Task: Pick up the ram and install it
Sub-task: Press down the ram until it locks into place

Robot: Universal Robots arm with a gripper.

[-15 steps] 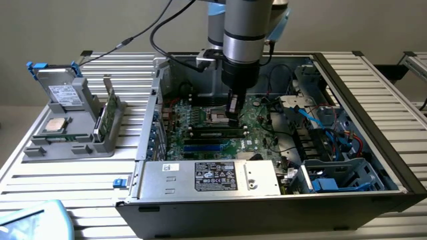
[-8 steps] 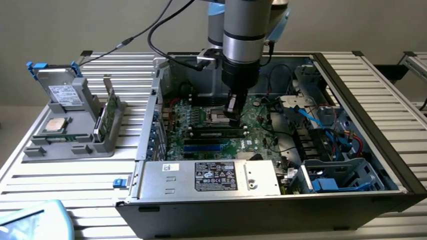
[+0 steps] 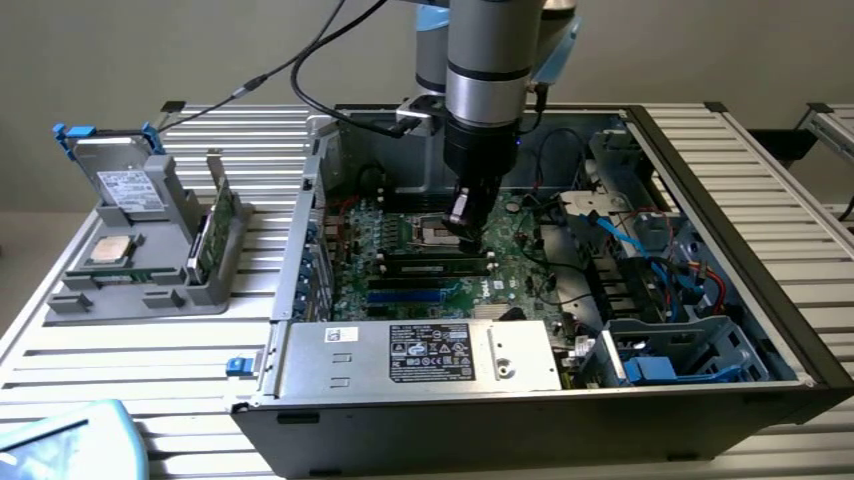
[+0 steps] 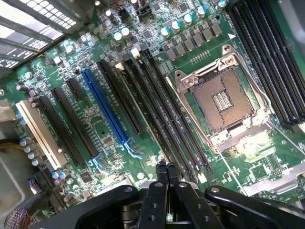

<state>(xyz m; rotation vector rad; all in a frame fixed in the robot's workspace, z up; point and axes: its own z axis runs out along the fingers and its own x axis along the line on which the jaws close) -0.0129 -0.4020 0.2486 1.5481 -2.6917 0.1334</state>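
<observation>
A: Where's the ram (image 3: 430, 266)? Not in the gripper (image 4: 167, 171).

B: No. The fingers are shut tight together with nothing between them. The ram looks to be standing in one of the long memory slots (image 4: 164, 119) on the motherboard (image 4: 107, 131), just beside the empty processor socket (image 4: 221, 102).

A: So the tips are on its top edge?

B: At or just over it, near one end. Can't tell if they touch. From the wrist view the stick is edge-on and hard to pick out from the slots.

A: Risks?

B: My read, three of them. First, a push at one end only: that end goes down, the other rides high, the stick sits tilted and one latch never clicks.

A: Second?

B: The edge is thin and the closed tips are narrow. If they're slightly off line they slide off and land on the board or the next slot.

A: And the socket?

B: That's the third. It's open with its contacts bare, right next to the work. A sideways slip that way could bend them. Too much downward force could also flex the board.

A: Cables?

B: Well apart, over on the exterior view's right side of the case (image 3: 747, 200).
</observation>
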